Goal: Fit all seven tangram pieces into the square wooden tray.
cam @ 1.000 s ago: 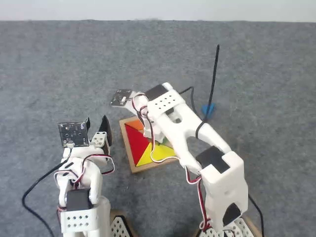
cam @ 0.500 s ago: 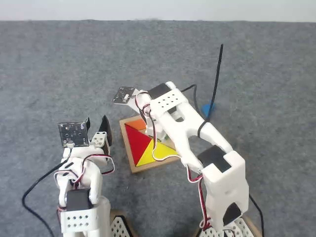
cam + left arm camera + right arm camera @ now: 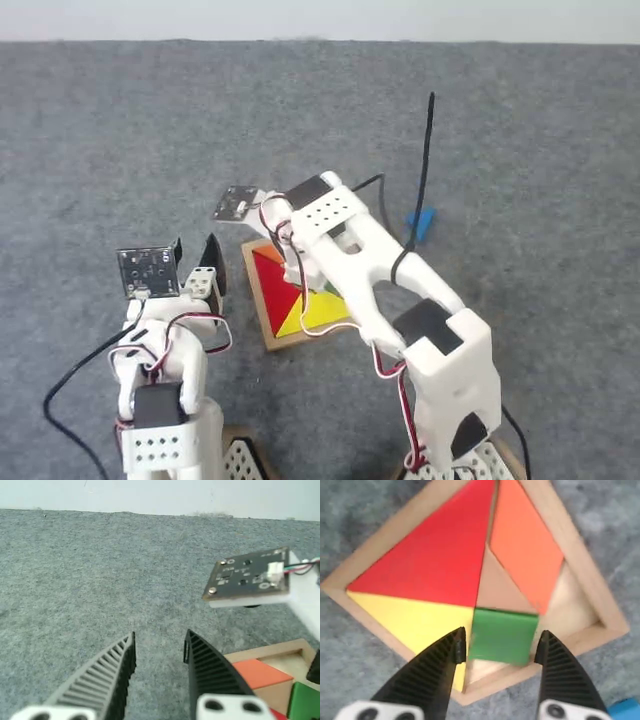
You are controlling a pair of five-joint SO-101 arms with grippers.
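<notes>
So right jaws hang released over the wooden tray [image 3: 570,545], straddling the green square [image 3: 502,636]; left jaws released too, empty, left of the tray.

We see the square wooden tray [image 3: 256,298] lying flat, holding a red triangle [image 3: 432,560], yellow triangle [image 3: 412,622], orange parallelogram [image 3: 525,545], brownish triangle [image 3: 500,587] and green square [image 3: 502,635]. Bare wood shows beside the square. A blue piece [image 3: 421,222] lies outside, apart to the tray's right.
</notes>
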